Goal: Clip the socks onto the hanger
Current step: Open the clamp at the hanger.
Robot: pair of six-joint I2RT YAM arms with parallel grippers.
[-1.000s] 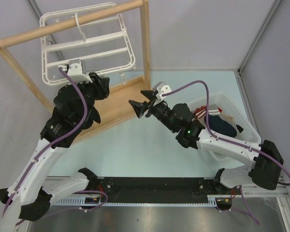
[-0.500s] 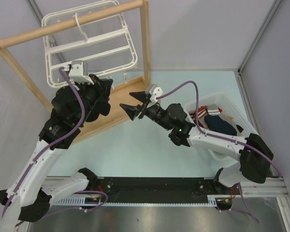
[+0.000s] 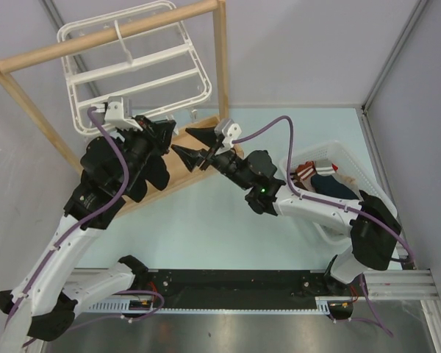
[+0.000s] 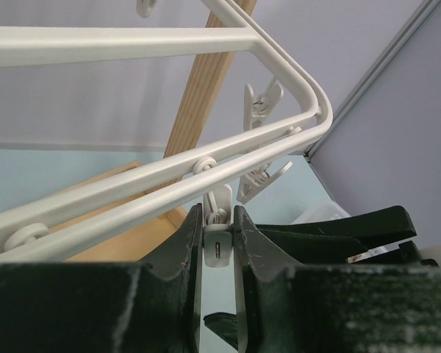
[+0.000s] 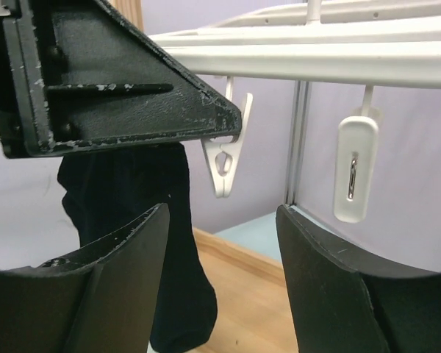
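The white hanger [image 3: 136,70] hangs from the wooden stand's top bar at the back left. My left gripper [image 3: 162,126] is at its lower right edge, shut on one small white clip [image 4: 219,246] under the rail [image 4: 132,187]. A black sock [image 5: 143,250] hangs straight down below the left gripper; what holds its top is hidden. My right gripper [image 3: 181,140] is open and empty beside the left one, its jaws [image 5: 220,213] level with the sock's side, just under two free clips [image 5: 224,158]. More dark socks [image 3: 331,184] lie in the basket.
The wooden stand [image 3: 222,59] has a flat base board [image 3: 198,165] under both grippers. A white plastic basket [image 3: 378,198] stands at the right with reddish-brown and white garments [image 3: 305,170]. Grey walls close the back and right.
My right gripper has moved left and back from the table's middle to the hanger's lower right corner, staying open. The left gripper and the hanger's lower edge shifted slightly.
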